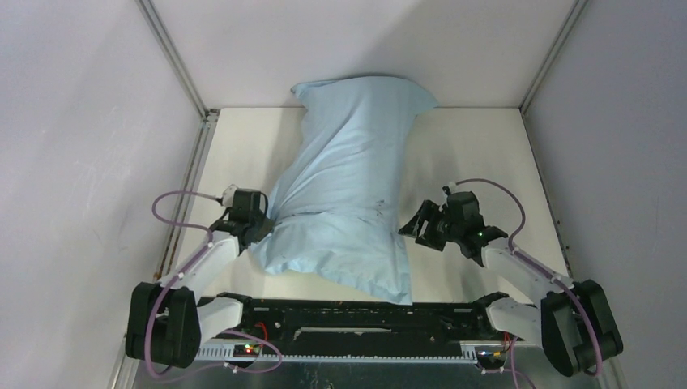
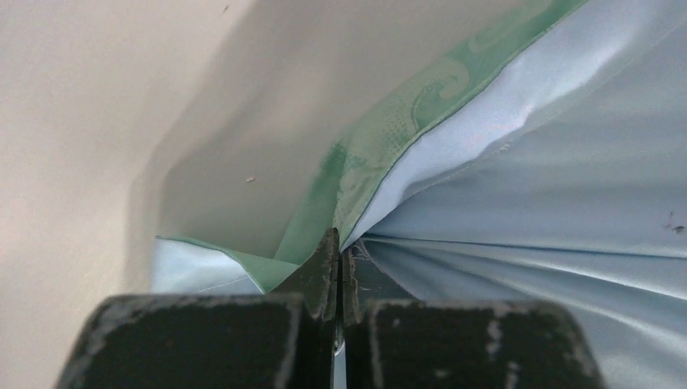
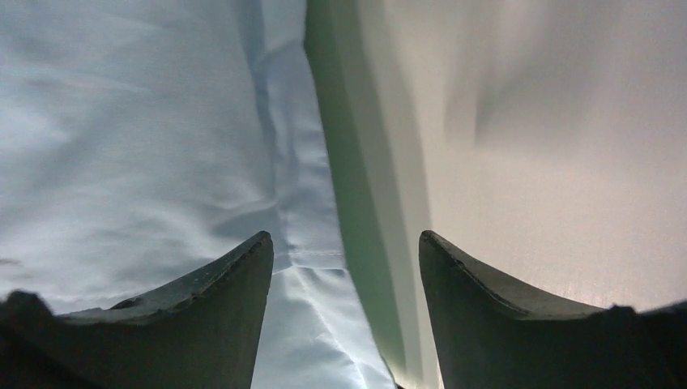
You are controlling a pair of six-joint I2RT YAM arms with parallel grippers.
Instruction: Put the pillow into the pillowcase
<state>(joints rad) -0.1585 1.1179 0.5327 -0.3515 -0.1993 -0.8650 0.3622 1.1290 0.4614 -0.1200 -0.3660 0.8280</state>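
Note:
The light blue pillowcase [image 1: 348, 186] lies down the middle of the table, bulging at its far end and bunched toward the left at mid-length. The pillow is hidden; no cream fabric shows. My left gripper [image 1: 263, 220] is shut on the pillowcase's left edge. In the left wrist view the blue cloth [image 2: 526, 203] and its green inner side gather into the closed left gripper [image 2: 339, 243]. My right gripper [image 1: 411, 227] stands open at the pillowcase's right edge. In the right wrist view that edge [image 3: 324, 284] runs between the spread fingers of the right gripper [image 3: 344, 243], touching neither.
The white table [image 1: 486, 162] is boxed in by grey walls on the left, back and right, with metal rails [image 1: 188, 174] along the sides. A black base bar [image 1: 364, 316] spans the near edge between the arm bases.

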